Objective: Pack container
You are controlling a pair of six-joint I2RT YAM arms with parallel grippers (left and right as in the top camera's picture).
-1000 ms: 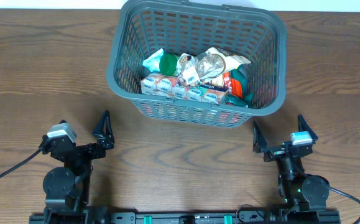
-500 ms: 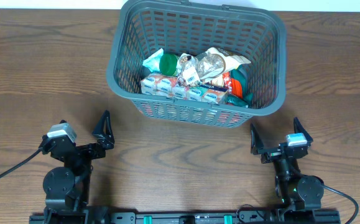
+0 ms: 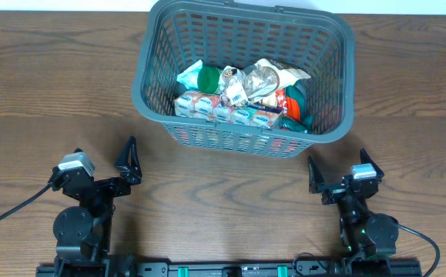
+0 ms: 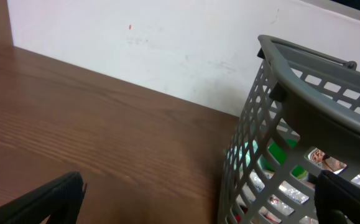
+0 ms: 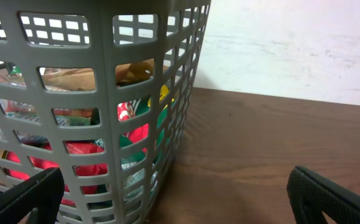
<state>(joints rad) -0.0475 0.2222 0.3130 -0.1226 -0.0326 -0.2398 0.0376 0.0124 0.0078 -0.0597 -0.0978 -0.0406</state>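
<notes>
The container [image 3: 149,46] is a large dark grey slotted basket at the top middle of the table; it also shows in the left wrist view [image 4: 304,81] and the right wrist view [image 5: 74,99]. It holds several snack packets [image 3: 242,96] piled on its bottom. My left gripper [image 3: 107,171] is open and empty, raised above the table, in front of and left of the basket. My right gripper [image 3: 338,175] is open and empty, in front of the basket's right corner.
The brown wooden table [image 3: 38,92] spreads to both sides of the basket. A white wall [image 4: 136,43] stands behind the table. Black cables run from the arm bases at the front edge.
My right gripper has shifted a little to the left and back toward the front edge. The left arm and the basket have not moved.
</notes>
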